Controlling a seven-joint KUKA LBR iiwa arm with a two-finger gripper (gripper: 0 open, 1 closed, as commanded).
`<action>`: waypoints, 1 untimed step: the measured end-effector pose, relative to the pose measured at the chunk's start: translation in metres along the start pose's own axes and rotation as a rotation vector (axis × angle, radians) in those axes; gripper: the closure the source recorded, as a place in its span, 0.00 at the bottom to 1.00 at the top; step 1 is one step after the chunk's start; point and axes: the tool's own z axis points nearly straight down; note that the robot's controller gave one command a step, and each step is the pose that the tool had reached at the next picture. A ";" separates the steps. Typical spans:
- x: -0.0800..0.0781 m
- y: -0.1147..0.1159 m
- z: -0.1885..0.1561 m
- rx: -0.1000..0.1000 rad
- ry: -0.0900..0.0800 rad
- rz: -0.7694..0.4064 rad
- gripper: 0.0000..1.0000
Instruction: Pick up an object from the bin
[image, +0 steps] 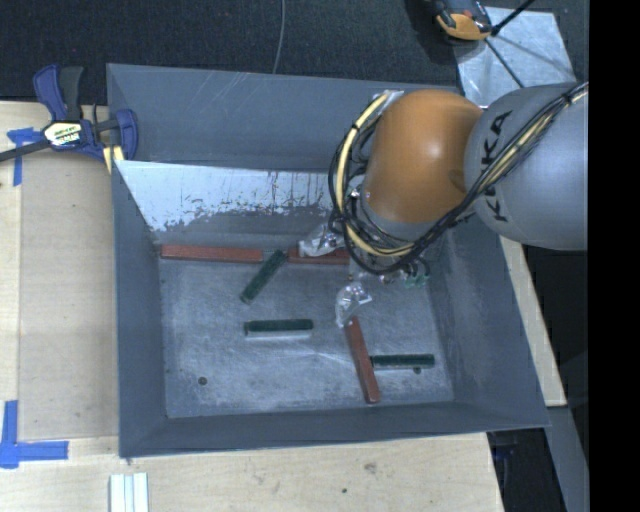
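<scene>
The gripper (350, 303), small and silvery under a glossy orange dome (425, 150) on a smooth grey arm (540, 170) lettered KUKA, hangs at the upper end of a flat reddish-brown stick (361, 365) lying right of centre on the scratched floor of the grey metal bin (140, 330). Whether it is spread or closed I cannot tell. Three slim dark green sticks lie flat: a tilted one (262, 277), a level one (278, 326) and a third (402, 361) just beside the brown stick. A brown strip (210, 254) runs along the back wall
</scene>
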 end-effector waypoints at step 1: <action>0.000 0.000 0.000 0.000 0.000 0.000 0.00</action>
